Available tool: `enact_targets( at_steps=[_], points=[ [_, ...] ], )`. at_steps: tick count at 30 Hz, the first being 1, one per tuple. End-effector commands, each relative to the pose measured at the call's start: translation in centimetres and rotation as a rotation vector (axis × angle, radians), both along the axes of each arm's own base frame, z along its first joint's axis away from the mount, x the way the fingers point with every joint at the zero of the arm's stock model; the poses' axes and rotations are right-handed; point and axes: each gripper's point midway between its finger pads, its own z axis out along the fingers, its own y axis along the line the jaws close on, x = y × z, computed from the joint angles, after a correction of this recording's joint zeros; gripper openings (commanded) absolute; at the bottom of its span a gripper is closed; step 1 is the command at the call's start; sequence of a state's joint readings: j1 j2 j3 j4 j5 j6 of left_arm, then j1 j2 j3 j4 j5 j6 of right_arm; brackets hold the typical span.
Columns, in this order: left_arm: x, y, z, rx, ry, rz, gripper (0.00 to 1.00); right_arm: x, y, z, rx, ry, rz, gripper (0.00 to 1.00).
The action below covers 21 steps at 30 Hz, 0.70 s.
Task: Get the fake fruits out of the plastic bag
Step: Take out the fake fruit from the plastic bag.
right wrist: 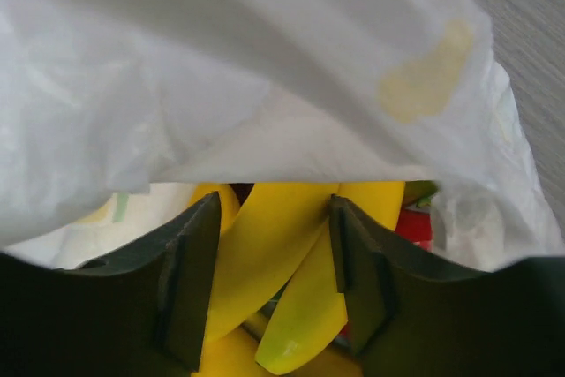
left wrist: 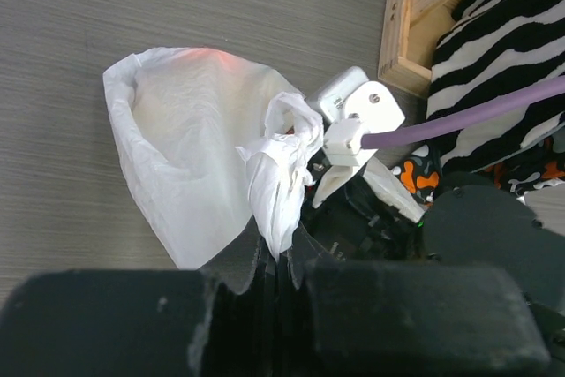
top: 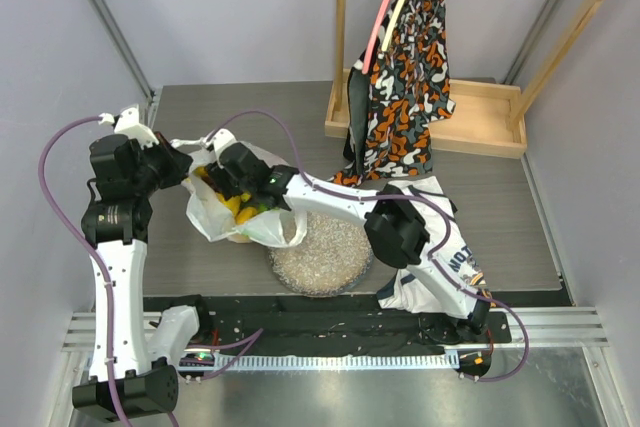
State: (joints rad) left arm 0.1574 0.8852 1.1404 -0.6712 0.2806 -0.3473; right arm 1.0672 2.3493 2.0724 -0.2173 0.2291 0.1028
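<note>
Left of centre on the grey table (top: 200, 107), seen from above, the thin translucent white plastic bag (top: 262, 229) lies with glossy yellow plastic fruits (top: 236, 205) showing in its open mouth. The left gripper (top: 188, 169) holds the bag's left edge. The right gripper (top: 228, 177) reaches in across the bag from the right, so the step looks like the first grasp.

From the left wrist, the left gripper's jaws are pressed together on the bag's twisted handle (left wrist: 275, 187), holding the mouth up.

From the right wrist, under the bag film, the fingers (right wrist: 190, 275) stand spread either side of a curved yellow banana (right wrist: 265, 253), with a red fruit (right wrist: 413, 227) to its right. Next: close on the banana, then withdraw without snagging the film.
</note>
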Motion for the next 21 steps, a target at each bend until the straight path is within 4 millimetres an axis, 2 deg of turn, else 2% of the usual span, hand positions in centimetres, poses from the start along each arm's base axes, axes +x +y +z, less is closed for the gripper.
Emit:
enact_targets(
  at_steps=[1, 2, 3, 4, 7, 8, 10, 11, 13, 14, 15, 17, 18, 20, 21],
  points=[
    [0.0, -0.2, 1.2, -0.013, -0.034, -0.005, 0.0, 0.5, -0.1, -1.4, -0.058, -0.049, -0.028, 0.47],
    [0.0, -0.2, 1.1, -0.009, -0.028, -0.005, 0.0, 0.7, -0.5, -1.4, -0.089, -0.076, -0.019, 0.16],
    [0.0, -0.2, 1.3, -0.007, -0.033, -0.005, 0.0, 1.0, -0.8, -1.1, -0.097, -0.092, -0.027, 0.02],
    [0.1, -0.1, 1.2, -0.005, -0.03, -0.002, 0.0, 1.3, -1.2, -1.1, -0.11, -0.11, -0.027, 0.01],
    [0.3, 0.1, 1.2, 0.003, -0.033, 0.005, 0.0, 1.7, -1.6, 1.8, -0.082, -0.145, 0.005, 0.01],
    [0.5, 0.1, 1.4, 0.002, -0.038, 0.009, 0.0, 1.6, -1.5, 3.9, -0.05, -0.163, 0.024, 0.01],
    [0.7, 0.1, 1.3, -0.004, -0.035, 0.013, 0.0, 1.5, -1.5, 6.7, -0.023, -0.202, 0.056, 0.01],
    [0.8, 0.3, 1.5, -0.001, -0.039, 0.025, 0.0, 1.1, -1.7, 9.4, 0.016, -0.223, 0.075, 0.01],
    [1.0, 0.5, 1.8, -0.002, -0.049, 0.038, 0.0, 0.9, -2.3, 12.0, 0.052, -0.256, 0.091, 0.01],
    [1.1, 0.7, 1.9, 0.001, -0.054, 0.045, 0.0, 0.6, -3.0, 14.9, 0.095, -0.28, 0.11, 0.01],
    [1.3, 0.8, 1.9, 0.002, -0.055, 0.05, 0.0, 0.5, -3.4, 16.3, 0.112, -0.309, 0.115, 0.01],
    [1.5, 0.9, 2.3, 0.004, -0.068, 0.056, 0.0, -0.3, -4.0, 17.8, 0.138, -0.322, 0.153, 0.01],
    [1.7, 1.1, 2.2, 0.007, -0.068, 0.065, 0.0, -0.9, -4.5, 20.0, 0.179, -0.347, 0.183, 0.01],
    [1.9, 1.3, 2.5, 0.01, -0.076, 0.074, 0.0, -1.3, -5.3, 20.8, 0.178, -0.369, 0.192, 0.01],
    [2.1, 1.5, 2.4, 0.014, -0.073, 0.089, 0.0, -1.8, -5.8, 22.0, 0.187, -0.383, 0.198, 0.01]
  ],
)
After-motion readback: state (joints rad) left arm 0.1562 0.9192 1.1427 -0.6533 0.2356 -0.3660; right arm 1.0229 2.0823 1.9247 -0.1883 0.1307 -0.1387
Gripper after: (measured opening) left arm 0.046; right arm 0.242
